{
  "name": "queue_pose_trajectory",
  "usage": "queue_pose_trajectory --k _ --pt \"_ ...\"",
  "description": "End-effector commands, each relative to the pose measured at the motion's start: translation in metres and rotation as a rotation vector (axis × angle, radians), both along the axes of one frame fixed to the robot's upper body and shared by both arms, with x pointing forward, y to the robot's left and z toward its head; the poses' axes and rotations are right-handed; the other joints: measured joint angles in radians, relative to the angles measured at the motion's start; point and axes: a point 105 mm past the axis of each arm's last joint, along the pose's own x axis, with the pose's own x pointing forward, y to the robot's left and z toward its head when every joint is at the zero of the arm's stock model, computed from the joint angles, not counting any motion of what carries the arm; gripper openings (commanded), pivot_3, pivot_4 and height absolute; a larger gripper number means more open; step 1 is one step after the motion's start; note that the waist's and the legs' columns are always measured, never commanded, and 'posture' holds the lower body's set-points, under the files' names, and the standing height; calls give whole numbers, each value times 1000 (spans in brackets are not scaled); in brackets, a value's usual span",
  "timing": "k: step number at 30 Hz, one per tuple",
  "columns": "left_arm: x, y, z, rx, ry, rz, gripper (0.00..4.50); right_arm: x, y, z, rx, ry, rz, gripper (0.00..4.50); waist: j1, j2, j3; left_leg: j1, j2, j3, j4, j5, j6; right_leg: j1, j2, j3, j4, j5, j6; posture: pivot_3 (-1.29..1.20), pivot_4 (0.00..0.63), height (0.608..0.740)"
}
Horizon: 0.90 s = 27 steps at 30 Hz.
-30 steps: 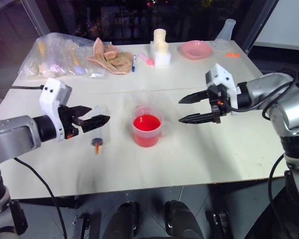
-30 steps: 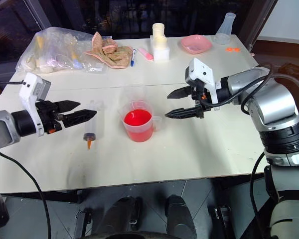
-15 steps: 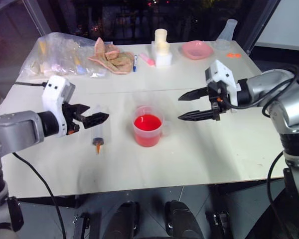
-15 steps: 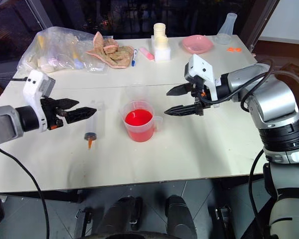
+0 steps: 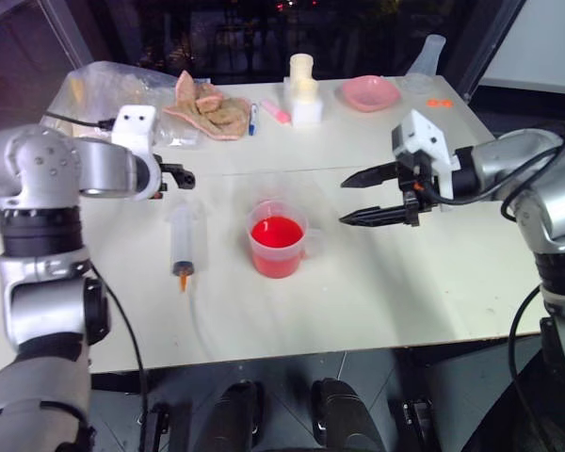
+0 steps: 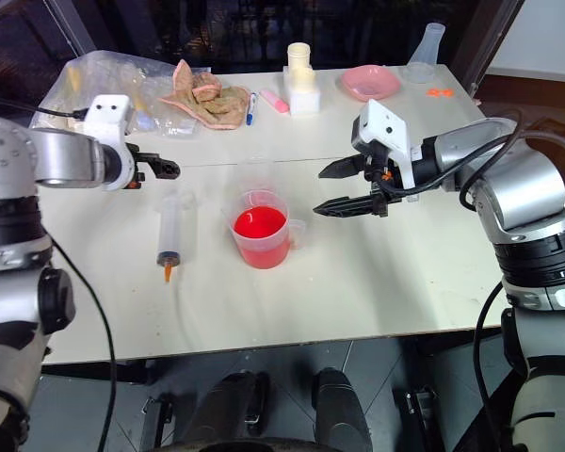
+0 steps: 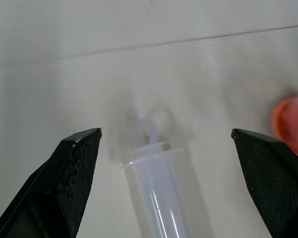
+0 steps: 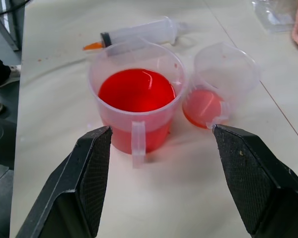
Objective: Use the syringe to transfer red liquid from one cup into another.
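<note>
The syringe (image 5: 182,240) lies flat on the white table (image 5: 395,282), orange tip toward me. To its right stands the large cup (image 5: 279,240), holding red liquid (image 8: 135,90). Just behind it is the small handled cup (image 8: 219,84) with a little red at its bottom. My left gripper (image 5: 177,176) hangs open above the syringe's far plunger end (image 7: 149,130), tilted down and not touching it. My right gripper (image 5: 344,202) is open and empty, held in the air right of the large cup and pointing at it.
Along the back of the table lie a clear plastic bag (image 5: 113,104), a crumpled cloth (image 5: 212,108), a marker (image 5: 253,118), a white stacked bottle (image 5: 304,89), a pink bowl (image 5: 370,92) and a clear flask (image 5: 428,61).
My left arm has swung forward from the syringe's left side, and its gripper now points down over the plunger end. The right gripper, the cups and the syringe have stayed put.
</note>
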Motion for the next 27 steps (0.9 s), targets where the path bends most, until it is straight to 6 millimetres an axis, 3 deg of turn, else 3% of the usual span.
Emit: queue_pose_trajectory --k 1,8,16,26,27 --pt "5 5 -3 -19 72 90 4409 -5 0 18 21 -67 8 3353 0 0 0 0 0 0 0 0 0 0 0 0 0 0 0 0 150 740" --pt "7 -2 -17 -9 235 137 4409 -6 -1 20 21 -71 -4 3353 1 0 0 -1 0 0 0 0 -1 0 0 0 0 0 0 0 150 740" --pt "0 3 -39 6 409 213 4409 -7 -1 19 25 -74 -13 3353 0 0 0 -1 0 0 0 1 -1 0 0 0 0 0 0 0 150 740" --pt "0 2 -59 4 424 245 4409 -10 -4 19 24 -69 -31 3353 2 -1 0 -1 -1 0 1 1 -2 0 -1 0 0 0 0 0 150 740" --pt "0 1 -60 2 417 247 4158 -10 -4 19 24 -68 -32 3353 2 -1 0 -1 -1 0 1 1 -2 0 -1 0 0 0 0 0 150 740"
